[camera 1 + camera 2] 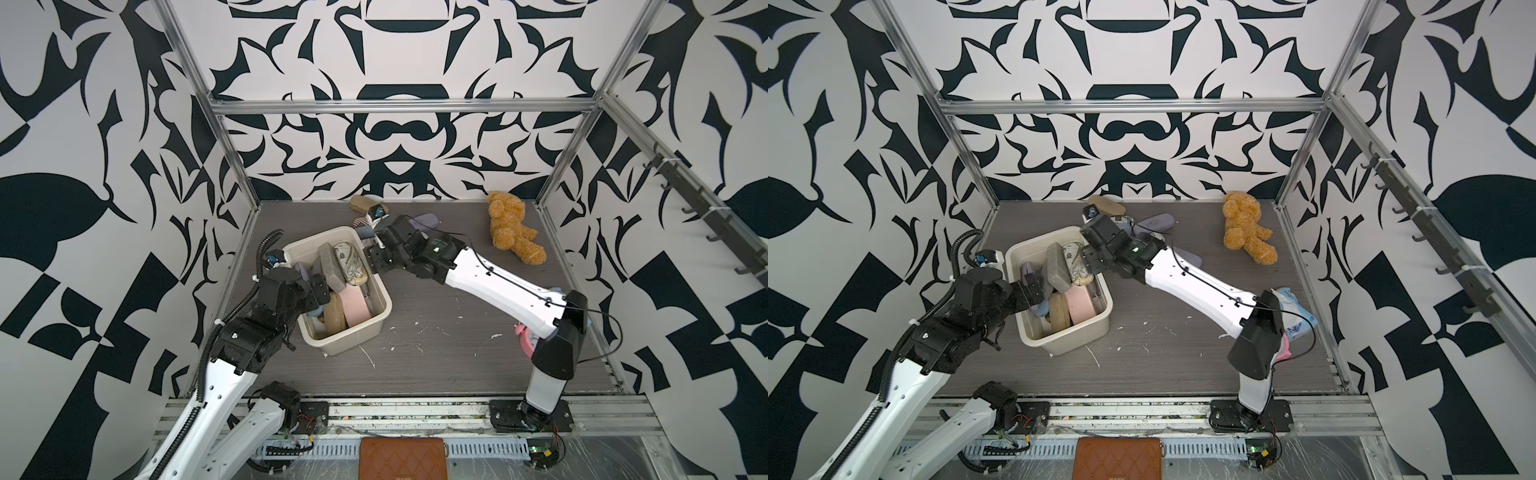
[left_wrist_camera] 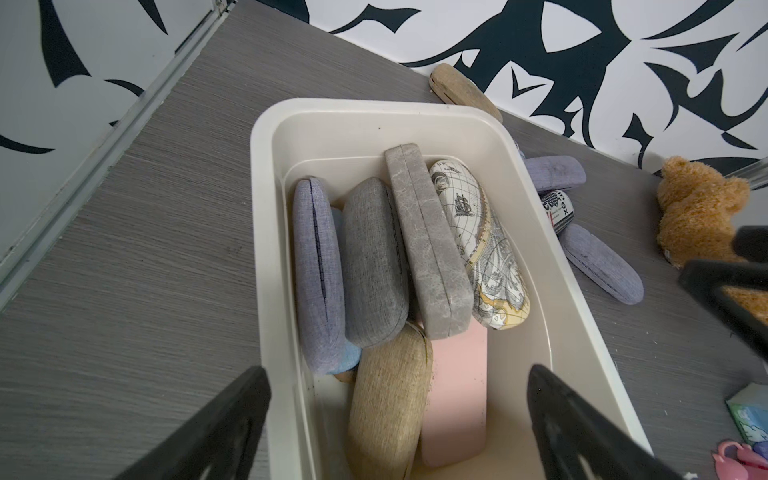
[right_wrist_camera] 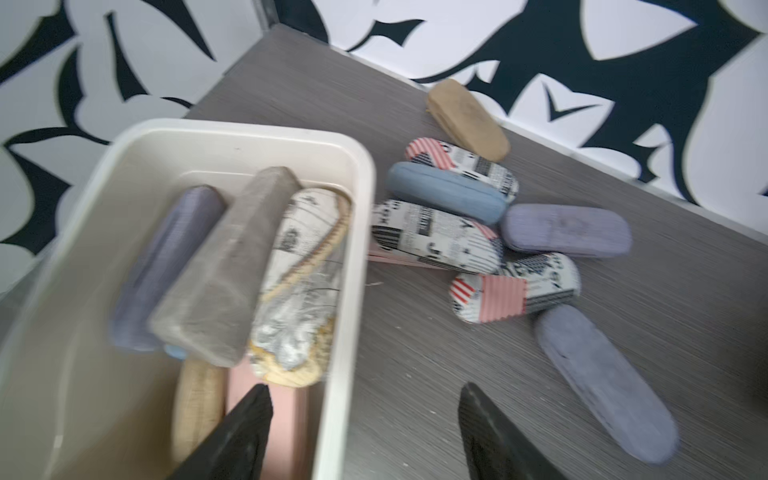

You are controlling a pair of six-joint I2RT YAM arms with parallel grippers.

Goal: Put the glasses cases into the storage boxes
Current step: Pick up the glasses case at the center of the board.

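The left gripper [image 2: 397,370] and right gripper [image 3: 365,386] gape empty over the cream plastic tub [image 2: 259,208]; oblong hard cases [image 2: 374,262] stand edgewise, likely saving room.

The worktop [image 1: 436,365], a grey wood-grain surface, is enclosed on three sides by walls [image 1: 399,137] covered with a bold black-and-white abstract pattern. An aluminium frame [image 1: 399,106] is seen running up the corners and across the back wall. A dark hook rack [image 1: 712,216] is fixed along one side wall. White flecks [image 1: 368,356] are scattered over the near worktop, and a metal rail [image 1: 395,409] is mounted along its front edge. Everything is evenly lit.
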